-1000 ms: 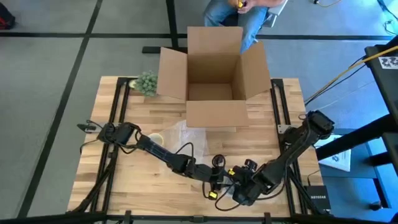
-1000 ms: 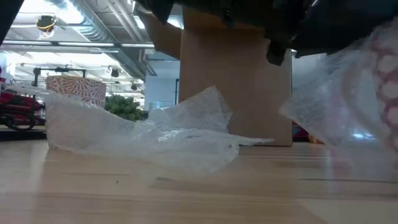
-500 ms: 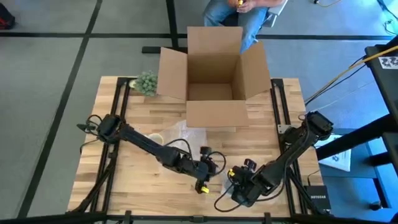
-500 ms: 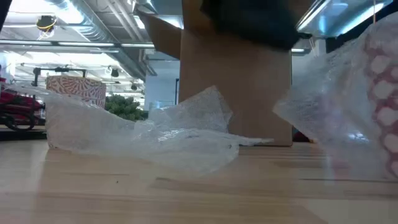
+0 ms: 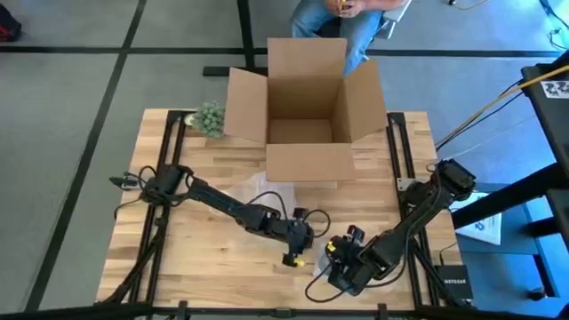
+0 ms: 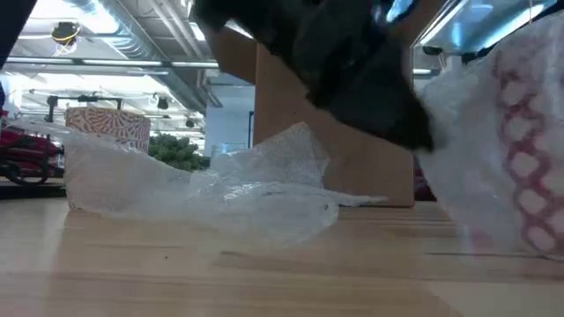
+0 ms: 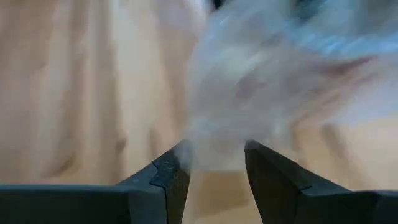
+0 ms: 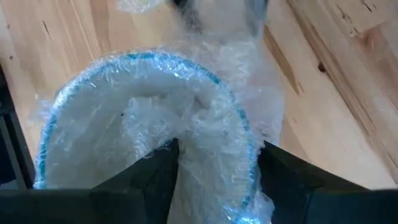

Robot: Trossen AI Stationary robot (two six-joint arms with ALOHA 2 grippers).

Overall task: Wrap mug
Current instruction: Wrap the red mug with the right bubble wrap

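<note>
The mug (image 8: 143,124), swathed in bubble wrap (image 6: 493,150), sat at the near right of the table (image 5: 178,258), between the two grippers. In the right wrist view its blue-rimmed mouth faced the camera, so its long axis ran roughly along that gripper's reach; a red-and-white pattern showed through the wrap in the low view. The cardboard box (image 5: 307,116) stood open at the far middle of the table, flaps spread. The left arm stretched from the left edge across to the near middle, low and nearly flat. The right arm folded back from the right edge toward the near side. A second mug (image 6: 107,128) stood beyond a loose sheet of wrap (image 6: 220,189) lying left of centre, with a small green plant (image 5: 210,116) at the far left. The right gripper (image 8: 214,168) pinched the mug's wrapped rim between its fingers. The left gripper (image 7: 214,168) was spread, with wrap blurred between its fingertips.
</note>
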